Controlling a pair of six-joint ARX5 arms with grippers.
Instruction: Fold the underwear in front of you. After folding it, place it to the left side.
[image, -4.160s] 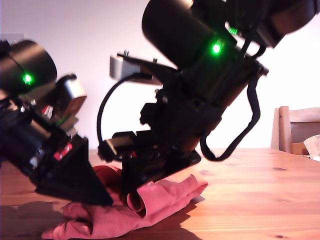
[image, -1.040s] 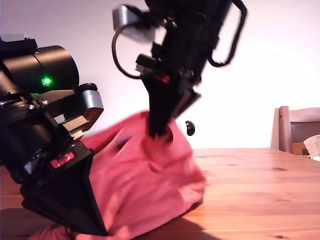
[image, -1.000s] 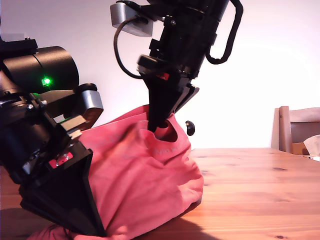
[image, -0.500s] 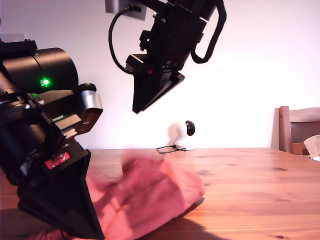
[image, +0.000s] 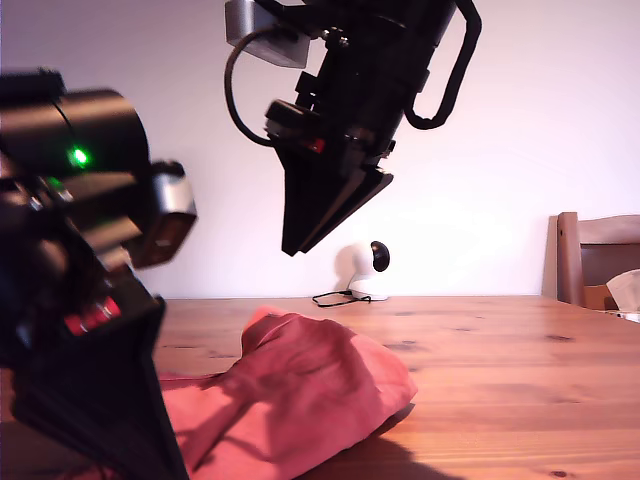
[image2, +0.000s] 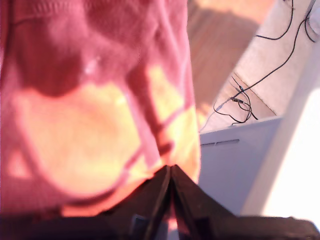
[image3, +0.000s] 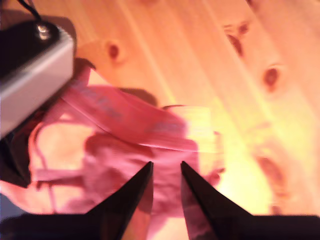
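Now, first pincer (image2: 170, 172) pinching underwear (image: 300, 400); second pincer (image3: 165, 170) released above, lettering illegible

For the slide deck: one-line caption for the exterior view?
Second gripper open above the crumpled underwear on the wooden table.

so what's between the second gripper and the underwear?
Nothing: my second gripper hangs open above the underwear with only air between, per the exterior view.

One crumpled coral-red cotton garment (image: 300, 400) lies on one knotty pine table (image: 520, 390), with two black robot grippers (image: 300, 235) (image: 120, 440) over it, one pale wooden chair (image: 590, 255), and one small white round camera (image: 362, 265) on a cable.
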